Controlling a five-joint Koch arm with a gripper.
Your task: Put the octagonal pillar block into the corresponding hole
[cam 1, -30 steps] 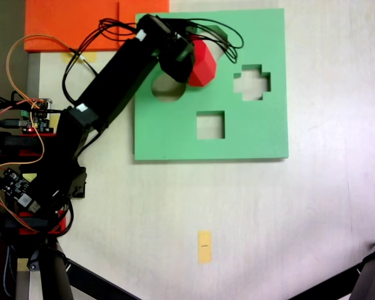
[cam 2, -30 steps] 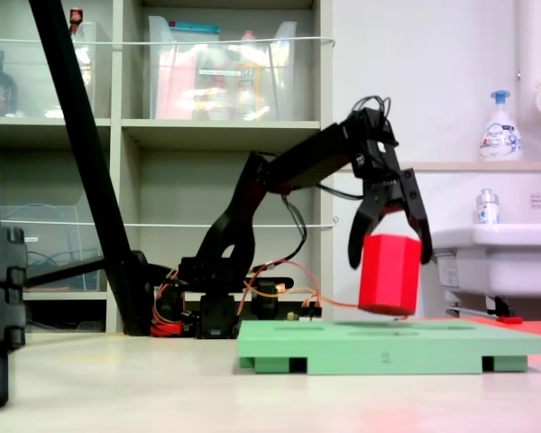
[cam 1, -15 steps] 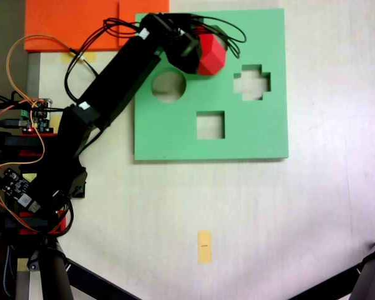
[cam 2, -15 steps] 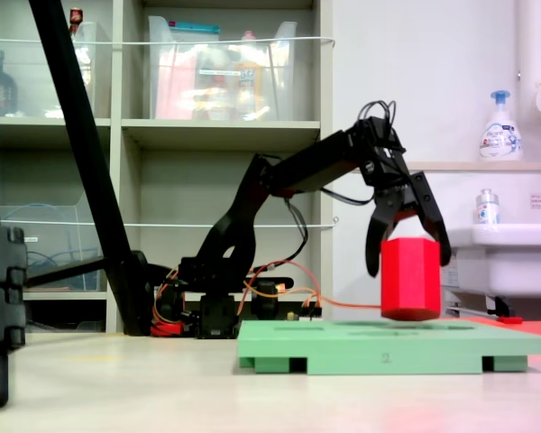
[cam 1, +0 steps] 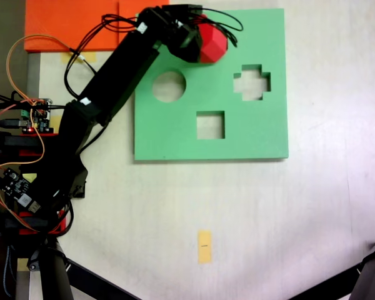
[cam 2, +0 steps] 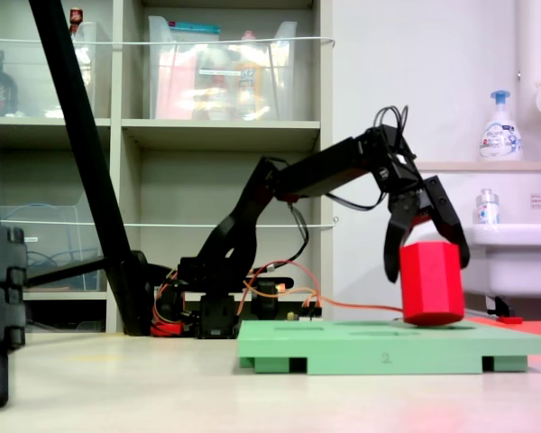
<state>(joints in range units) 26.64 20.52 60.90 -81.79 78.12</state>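
Fixed view: I see the gripper (cam 2: pixel 428 268) clamped on the octagonal pillar block (cam 2: pixel 431 281), tilted, at the green board's (cam 1: pixel 256 137) far edge, arm outstretched.

The arm (cam 1: pixel 112 75) is built of matte black links, boxy along the upper segments. A small white label is seen on two of its links. Thin black cables are looped over the wrist, and orange wires are strung from the red-and-black base (cam 2: pixel 203 311). The gripper (cam 2: pixel 428 262) is formed of two black, curved, tapering fingers (cam 2: pixel 395 248).
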